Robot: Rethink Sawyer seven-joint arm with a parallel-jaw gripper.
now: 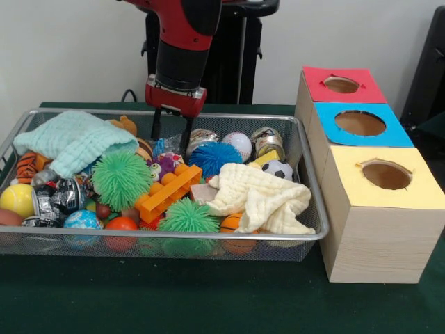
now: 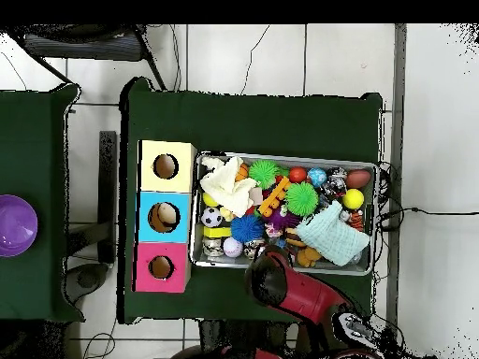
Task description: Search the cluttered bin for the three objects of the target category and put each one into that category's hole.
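A: What sits on the green table (image 1: 208,306)?

B: The bin (image 1: 316,233), a wide shallow tray of silver wire mesh with a thick metal rim, at the middle of the table. Just beside it stand 3 pale wooden boxes in a row, each with a round hole on top: the red-topped box (image 1: 342,84), the blue-topped box (image 1: 361,124) and the yellow-topped box (image 1: 384,175).

A: And inside the bin?

B: A crumpled mint cloth (image 1: 73,141) with a waffled weave, a soft cream cloth (image 1: 261,198), 2 spiky green rubber balls (image 1: 120,179), a spiky blue ball (image 1: 213,157), an orange studded plastic block (image 1: 167,193), a small soccer ball (image 1: 277,170), a smooth yellow ball (image 1: 16,200) and shiny round tins (image 1: 267,141) at the far wall.

A: Where is the gripper (image 1: 171,132)?

B: It hangs from the red and black arm over the bin's far side, inside the rim. Its 2 thin dark fingers (image 1: 187,136) stand parted with a clear gap, tips down among the toys near the blue ball, clasping nothing that I can see.

A: From above?

B: The arm covers the fingers there.
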